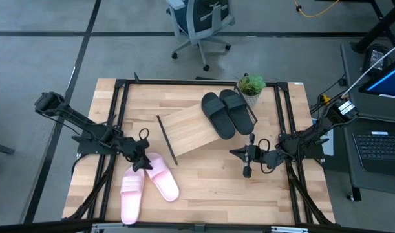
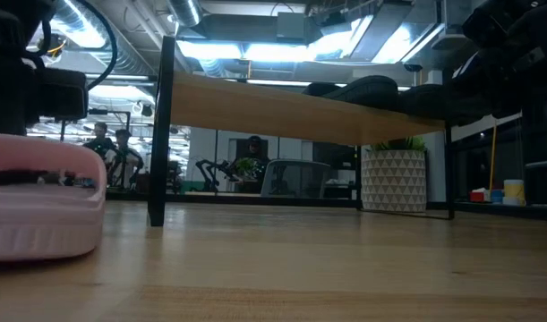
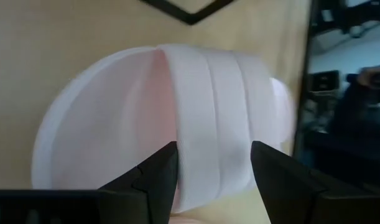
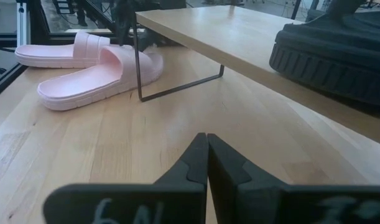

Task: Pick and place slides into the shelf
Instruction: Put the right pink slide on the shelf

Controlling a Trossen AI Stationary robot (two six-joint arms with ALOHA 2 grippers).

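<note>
One pink slide [image 1: 161,176] lies flat on the table beside the other pink slide [image 1: 132,191], near the shelf's left end. My left gripper [image 1: 144,162] is open above the first one, and its fingers stand on either side of that slide's wide strap [image 3: 214,124]. The two black slides [image 1: 223,111] lie on their soles side by side on the right end of the slanted light-wood shelf [image 1: 192,131]. My right gripper [image 1: 247,169] is shut and hovers low over the table [image 4: 84,143], just near of the shelf's right end, touching nothing. My left gripper [image 3: 214,146] comes at the pink slide from above, with one finger [image 3: 158,180] on each side of the strap and lying across it. The strap fills the gap between them, but I cannot tell whether the fingers touch it. The slide's sole rests on the table.
A small potted plant [image 1: 251,86] stands at the shelf's far right corner. Black frame rails [image 1: 119,103] run along the table's left and right sides. Bare wood lies near of the shelf [image 1: 216,188]. An office chair [image 1: 200,22] stands beyond the far edge.
</note>
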